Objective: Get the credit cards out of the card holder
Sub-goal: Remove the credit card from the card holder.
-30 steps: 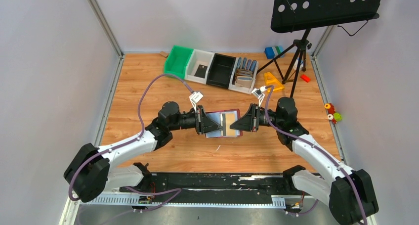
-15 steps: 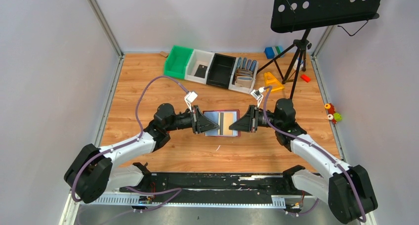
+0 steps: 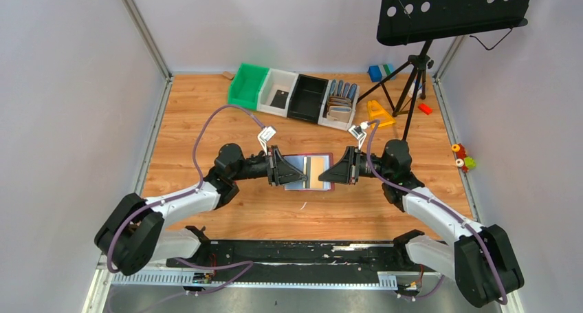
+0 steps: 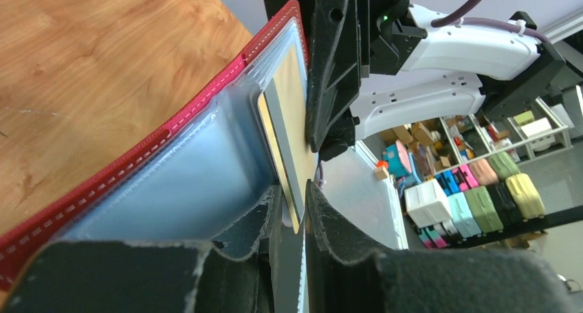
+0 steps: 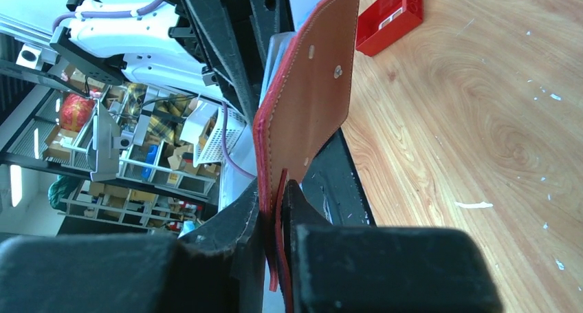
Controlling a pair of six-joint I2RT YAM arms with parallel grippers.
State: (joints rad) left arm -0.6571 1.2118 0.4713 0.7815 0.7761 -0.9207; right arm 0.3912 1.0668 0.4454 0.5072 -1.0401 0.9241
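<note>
The maroon card holder (image 3: 307,172) is held open above the table, between my two grippers. My left gripper (image 3: 282,170) is shut on the edges of a gold-tan card (image 4: 297,86) and a grey card (image 4: 278,141), which stick out of a clear inner pocket. The holder's red stitched rim (image 4: 172,131) runs along the left of that view. My right gripper (image 3: 335,173) is shut on the holder's opposite edge; its leather outside with a snap (image 5: 309,113) shows in the right wrist view. No black card shows.
A row of bins stands at the back: green (image 3: 249,84), white (image 3: 278,91), black (image 3: 307,96), and a white one with upright wallets (image 3: 339,103). A music stand tripod (image 3: 412,79), a yellow wedge (image 3: 377,111) and a red brick (image 3: 425,108) are at the back right.
Both grippers have kept the holder in about the same place. The left gripper has drawn a little to the left. The right grip is unchanged; the left jaws are slightly wider apart.
</note>
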